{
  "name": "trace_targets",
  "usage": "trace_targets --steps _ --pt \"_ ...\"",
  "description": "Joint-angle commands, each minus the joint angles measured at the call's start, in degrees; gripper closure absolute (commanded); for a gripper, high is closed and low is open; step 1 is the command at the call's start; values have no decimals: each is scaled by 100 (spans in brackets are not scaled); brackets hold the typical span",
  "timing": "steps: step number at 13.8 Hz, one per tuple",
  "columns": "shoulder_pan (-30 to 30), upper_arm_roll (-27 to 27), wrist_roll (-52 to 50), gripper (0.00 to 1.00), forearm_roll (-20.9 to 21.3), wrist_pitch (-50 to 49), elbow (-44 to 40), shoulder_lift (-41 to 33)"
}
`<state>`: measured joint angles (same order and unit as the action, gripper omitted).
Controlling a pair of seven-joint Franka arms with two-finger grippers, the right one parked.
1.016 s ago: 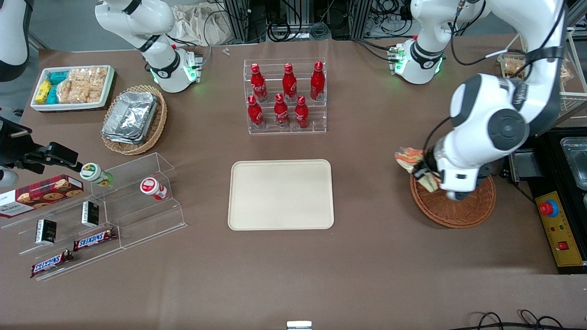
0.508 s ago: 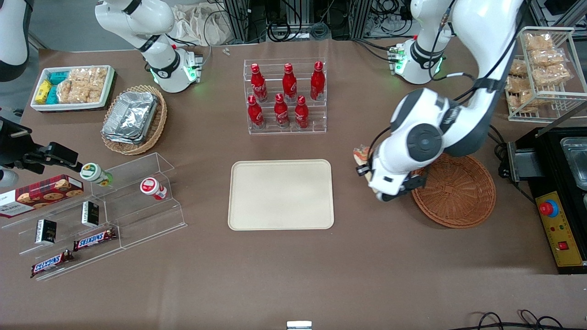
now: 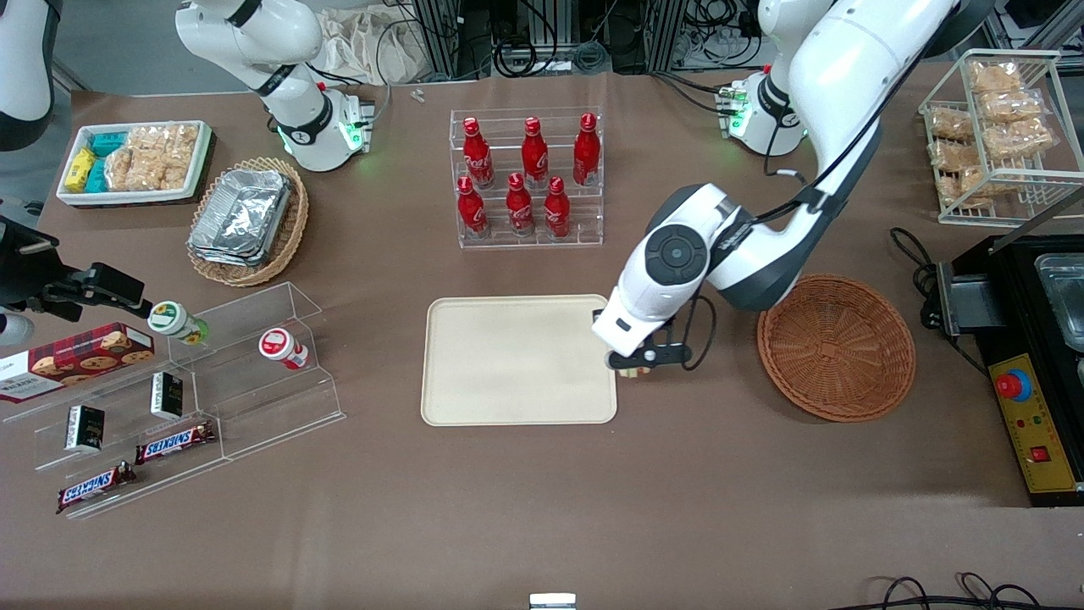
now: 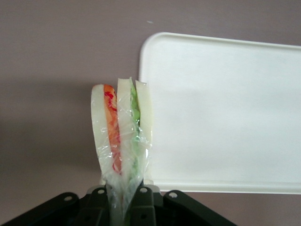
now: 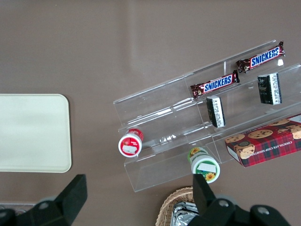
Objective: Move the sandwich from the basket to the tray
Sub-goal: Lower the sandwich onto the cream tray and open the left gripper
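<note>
The gripper [image 4: 123, 200] is clenched on the wrapped sandwich [image 4: 121, 136], holding it above the tray's [image 3: 517, 398] edge nearest the basket [image 3: 837, 347]. The sandwich looks light and squashy in slippery film, so it seems best pinched by the bread faces. The cola bottles [image 3: 525, 182] stand well apart; nothing blocks the tray.

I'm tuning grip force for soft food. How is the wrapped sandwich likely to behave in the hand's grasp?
The sandwich is probably soft: white bread slices around orange and green filling, so hard squeezing could crush it. Its clear film wrap looks smooth and may slip. The hand is shut on its narrow end at the tray edge, so it seems light, though it could sag.
</note>
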<state>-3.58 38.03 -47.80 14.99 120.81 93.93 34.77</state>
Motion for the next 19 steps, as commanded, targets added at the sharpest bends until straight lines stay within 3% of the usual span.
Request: trace_targets --steps 1,7,8,10,15,19 --pt "-265 64 69 100 223 336 -235 433" --pt "-345 64 60 100 987 900 -226 1171" --pt "-345 55 60 92 1014 900 -235 1216" --pt "-345 55 -36 1 1006 900 -235 1199" --pt "-170 125 -248 0 909 42 -217 568" --pt "234 169 -143 0 452 -1162 -156 -495"
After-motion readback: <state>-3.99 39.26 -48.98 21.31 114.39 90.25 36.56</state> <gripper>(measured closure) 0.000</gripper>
